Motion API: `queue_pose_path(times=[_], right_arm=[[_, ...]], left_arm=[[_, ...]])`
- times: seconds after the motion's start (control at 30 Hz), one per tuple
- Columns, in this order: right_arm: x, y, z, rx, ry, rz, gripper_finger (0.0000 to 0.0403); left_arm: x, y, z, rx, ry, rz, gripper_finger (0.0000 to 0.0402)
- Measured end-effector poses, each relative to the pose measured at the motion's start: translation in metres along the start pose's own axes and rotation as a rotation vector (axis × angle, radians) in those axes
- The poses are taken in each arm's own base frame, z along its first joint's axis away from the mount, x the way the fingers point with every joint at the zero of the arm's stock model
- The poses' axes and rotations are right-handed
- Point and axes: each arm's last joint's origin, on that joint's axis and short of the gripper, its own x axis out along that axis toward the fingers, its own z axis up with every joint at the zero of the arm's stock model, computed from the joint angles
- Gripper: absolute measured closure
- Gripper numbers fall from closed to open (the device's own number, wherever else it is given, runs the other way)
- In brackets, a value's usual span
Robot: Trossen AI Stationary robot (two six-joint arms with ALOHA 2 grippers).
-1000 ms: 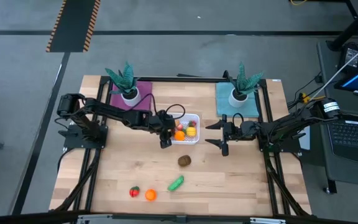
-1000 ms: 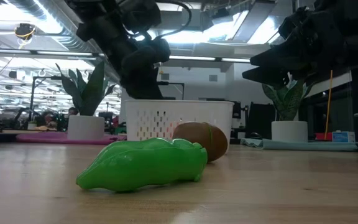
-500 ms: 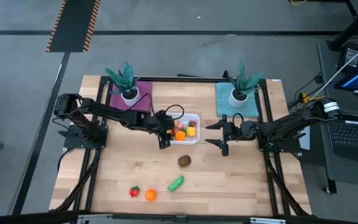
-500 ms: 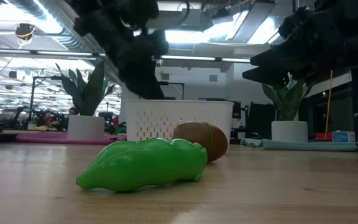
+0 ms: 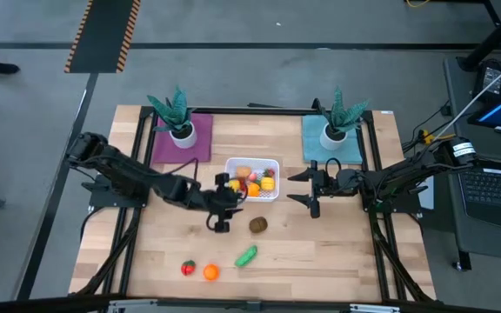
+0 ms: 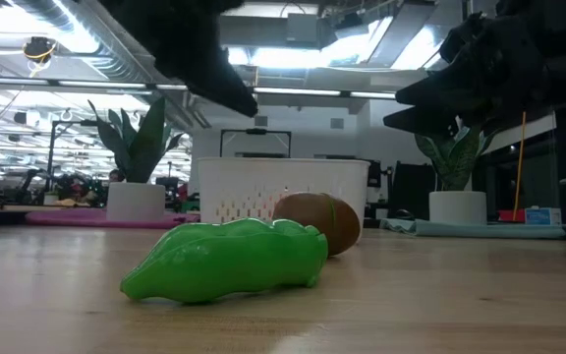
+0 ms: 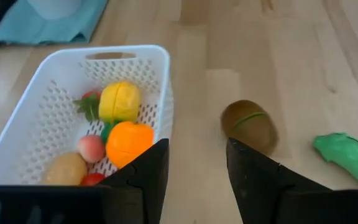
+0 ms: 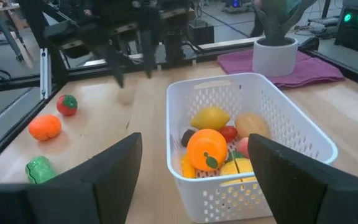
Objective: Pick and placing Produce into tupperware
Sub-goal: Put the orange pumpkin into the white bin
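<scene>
Left hand (image 5: 219, 218) hangs empty over the tabletop (image 5: 320, 252), fingers apart, just off the basket's (image 5: 272, 163) 7 o'clock corner.
Kiwi (image 5: 258, 225) lies at the hand's 3 o'clock, close by and nearer this arm than the right. The pickle (image 5: 247, 256) sits at its 5 o'clock, long axis running 2-to-8; tomato (image 5: 188, 268) and orange (image 5: 210, 272) rest down near 6. Several pieces already fill the basket. Right hand (image 5: 310, 187) waits at the basket's 3 o'clock, spread wide.
</scene>
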Motion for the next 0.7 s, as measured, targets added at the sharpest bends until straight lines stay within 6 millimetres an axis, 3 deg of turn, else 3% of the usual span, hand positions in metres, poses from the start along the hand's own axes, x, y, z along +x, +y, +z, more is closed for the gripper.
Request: queue_pose_path(times=[0.2,0.43,0.7], right_arm=[[0.0,0.0,0.0,0.002,0.001,0.002,0.0108],[-0.001,0.005,0.0,-0.03,-0.005,0.026,0.0108],[-0.001,0.006,0.001,-0.028,-0.013,0.033,0.0108]], left_arm=[[-0.024,-0.029,-0.001,0.04,-0.071,0.03,0.0243],[-0.056,-0.061,-0.005,0.075,-0.129,-0.08,0.0253],[-0.073,-0.085,-0.015,0.05,-0.134,-0.169,0.0266]])
